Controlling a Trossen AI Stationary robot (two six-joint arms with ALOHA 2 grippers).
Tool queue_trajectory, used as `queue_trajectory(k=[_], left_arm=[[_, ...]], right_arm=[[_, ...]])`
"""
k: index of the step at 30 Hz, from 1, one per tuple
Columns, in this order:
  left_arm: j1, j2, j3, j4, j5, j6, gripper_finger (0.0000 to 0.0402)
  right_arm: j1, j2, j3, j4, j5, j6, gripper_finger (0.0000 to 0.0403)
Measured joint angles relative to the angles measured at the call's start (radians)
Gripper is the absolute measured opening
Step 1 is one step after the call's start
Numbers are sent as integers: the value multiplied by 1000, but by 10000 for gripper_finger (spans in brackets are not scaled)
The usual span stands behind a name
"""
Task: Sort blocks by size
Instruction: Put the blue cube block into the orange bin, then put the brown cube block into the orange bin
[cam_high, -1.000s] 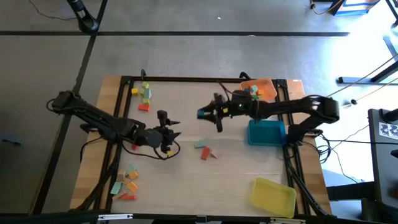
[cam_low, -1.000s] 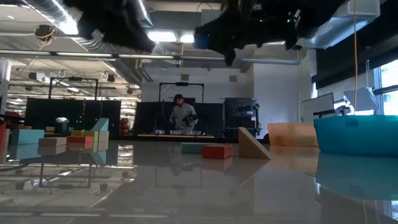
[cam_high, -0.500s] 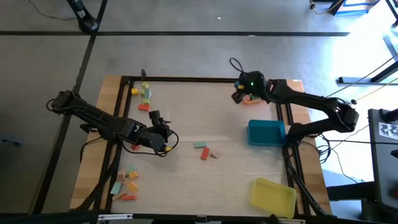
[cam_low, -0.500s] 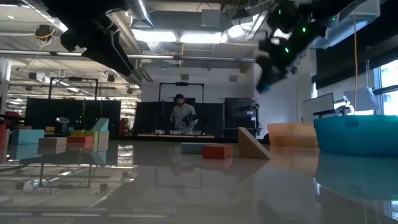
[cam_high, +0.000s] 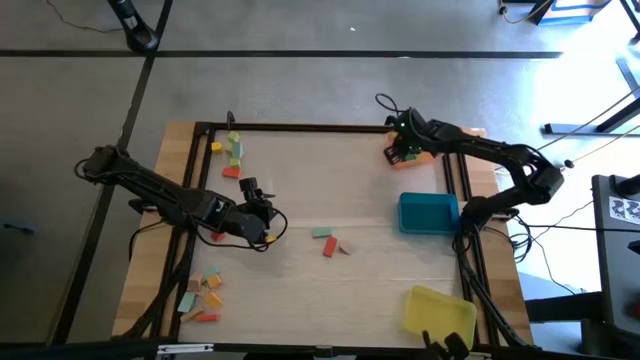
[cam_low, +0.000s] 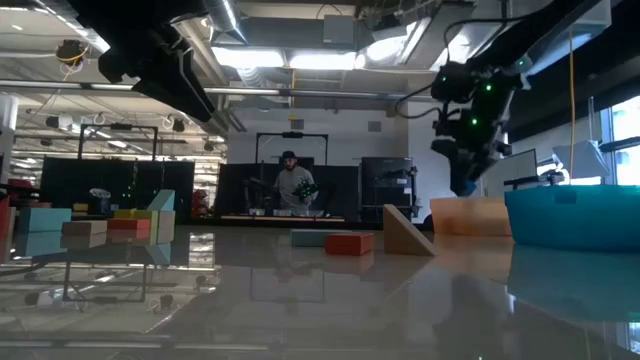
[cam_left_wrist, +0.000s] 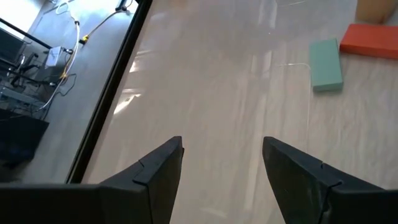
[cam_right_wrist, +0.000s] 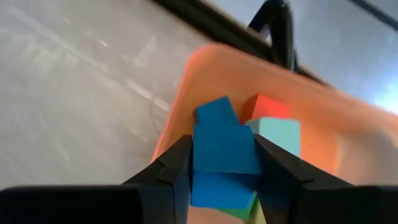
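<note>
Wooden blocks left to sort: clusters at far left (cam_high: 232, 152) and near left (cam_high: 203, 297), plus a teal bar (cam_left_wrist: 326, 65) and red block (cam_left_wrist: 371, 39) mid-table.
My left gripper (cam_left_wrist: 222, 163): fingers spread, empty, well above the table (cam_high: 330, 190).
My right gripper (cam_right_wrist: 224, 167): clenched on a blue block (cam_right_wrist: 222, 152), above the orange tray (cam_right_wrist: 292, 99).
Done so far, I judge: a few blocks in the orange tray; blue tray (cam_high: 429, 213) and yellow tray (cam_high: 438, 315) appear empty.
Surface: pale, glossy.
Room: a person (cam_low: 293, 187) far behind.

I've swung my right gripper (cam_high: 402, 152) from mid-table back over the orange tray (cam_right_wrist: 323, 124), carrying the blue block (cam_right_wrist: 221, 155), apparently poised just above its blocks.
</note>
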Motion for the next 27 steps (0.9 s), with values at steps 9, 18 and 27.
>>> queue_trajectory(k=[9, 18, 27], left_arm=[[0, 0, 0, 0, 0, -3, 210], [-7, -4, 0, -76, 127, -117, 210], [-8, -7, 1, -365, 344, -519, 210]], right_arm=[[0, 41, 0, 1, 15, 13, 189], [40, -62, 100, -152, -37, -12, 287], [261, -170, 104, -83, -45, -13, 302]])
